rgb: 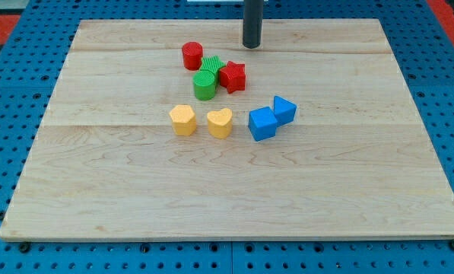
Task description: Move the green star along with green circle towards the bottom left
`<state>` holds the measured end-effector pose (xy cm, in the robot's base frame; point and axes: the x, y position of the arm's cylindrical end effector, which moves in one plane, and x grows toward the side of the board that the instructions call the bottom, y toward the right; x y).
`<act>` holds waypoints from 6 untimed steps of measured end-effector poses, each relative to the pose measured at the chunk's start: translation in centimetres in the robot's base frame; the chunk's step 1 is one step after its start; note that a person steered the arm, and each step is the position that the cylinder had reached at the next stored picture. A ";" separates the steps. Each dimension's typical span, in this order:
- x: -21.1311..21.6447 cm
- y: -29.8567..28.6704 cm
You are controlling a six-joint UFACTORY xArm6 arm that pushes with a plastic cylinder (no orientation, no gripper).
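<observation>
The green star lies near the view's top centre of the wooden board, partly hidden behind the green circle, which touches it just below. A red star touches the green pair on the right. A red cylinder stands just to their upper left. My tip rests on the board above and to the right of the green star, a short gap away from the red star.
A yellow hexagon block and a yellow heart lie below the green circle. Two blue blocks touch each other to their right. Blue perforated table surrounds the board.
</observation>
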<state>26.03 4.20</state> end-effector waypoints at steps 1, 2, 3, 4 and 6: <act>0.1 0.0; 0.1 0.0; 0.1 -0.2; 0.9 -0.9; 4.3 -4.3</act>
